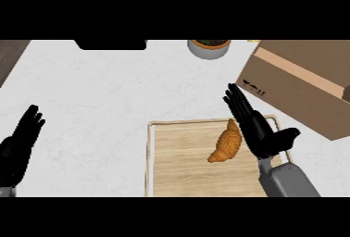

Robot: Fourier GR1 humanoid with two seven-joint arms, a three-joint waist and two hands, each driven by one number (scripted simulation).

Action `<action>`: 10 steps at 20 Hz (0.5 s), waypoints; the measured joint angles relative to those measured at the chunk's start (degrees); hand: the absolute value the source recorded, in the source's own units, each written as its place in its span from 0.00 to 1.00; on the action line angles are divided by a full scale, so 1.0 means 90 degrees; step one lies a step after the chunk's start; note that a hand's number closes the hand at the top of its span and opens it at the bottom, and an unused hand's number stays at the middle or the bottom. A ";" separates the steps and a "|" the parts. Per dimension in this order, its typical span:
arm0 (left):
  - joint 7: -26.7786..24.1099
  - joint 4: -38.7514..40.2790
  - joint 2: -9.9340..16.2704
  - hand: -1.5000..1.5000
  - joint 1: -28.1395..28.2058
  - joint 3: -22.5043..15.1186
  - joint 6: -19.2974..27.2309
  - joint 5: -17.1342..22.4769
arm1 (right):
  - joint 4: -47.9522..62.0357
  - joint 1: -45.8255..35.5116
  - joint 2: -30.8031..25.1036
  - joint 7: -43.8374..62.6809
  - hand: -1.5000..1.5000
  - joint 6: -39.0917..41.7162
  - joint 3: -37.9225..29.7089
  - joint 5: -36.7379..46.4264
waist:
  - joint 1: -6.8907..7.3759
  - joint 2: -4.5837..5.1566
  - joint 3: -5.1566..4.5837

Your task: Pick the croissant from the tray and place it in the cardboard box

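Observation:
A golden-brown croissant (226, 142) lies on the wooden tray (178, 157), in its right half, pointing away from me. My right hand (256, 129) hovers just right of the croissant with its fingers straight and thumb spread, holding nothing. The cardboard box (301, 78) stands at the upper right, beyond the tray's far right corner. My left hand (19, 146) rests open at the left edge, fingers up, far from the tray.
A grey pot with soil (209, 47) stands at the counter's back, left of the box. A black object (111, 44) sits at the back edge. A dark strip (10, 55) borders the white counter at the upper left.

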 measured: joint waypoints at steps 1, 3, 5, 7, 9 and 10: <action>-0.0025 -0.0069 0.0011 0.50 -0.0010 -0.0017 -0.0030 -0.0023 | -0.0119 -0.0043 -0.0059 0.0134 0.00 -0.0205 -0.0044 0.0124 | 0.0001 -0.0014 0.0018; -0.0096 -0.0181 0.0054 0.50 -0.0157 -0.0147 -0.0094 -0.0156 | -0.0381 -0.0189 -0.0225 0.0349 0.00 -0.0799 -0.0127 0.0564 | -0.0115 -0.0069 0.0031; -0.0209 -0.0356 0.0172 0.50 -0.0328 -0.0252 -0.0183 -0.0306 | -0.0581 -0.0391 -0.0617 0.0559 0.00 -0.1334 -0.0359 0.1046 | -0.0324 -0.0171 0.0021; -0.0315 -0.0500 0.0288 0.50 -0.0470 -0.0359 -0.0296 -0.0434 | -0.0581 -0.0483 -0.1219 0.0804 0.00 -0.1714 -0.0527 0.1654 | -0.0575 -0.0250 -0.0019; -0.0373 -0.0631 0.0360 0.50 -0.0561 -0.0474 -0.0405 -0.0521 | -0.0573 -0.0433 -0.1825 0.1220 0.00 -0.2021 -0.0607 0.2249 | -0.0728 -0.0281 -0.0025; -0.0409 -0.0675 0.0362 0.50 -0.0606 -0.0549 -0.0458 -0.0558 | -0.0651 -0.0406 -0.2067 0.1461 0.00 -0.2168 -0.0619 0.2523 | -0.0748 -0.0276 -0.0019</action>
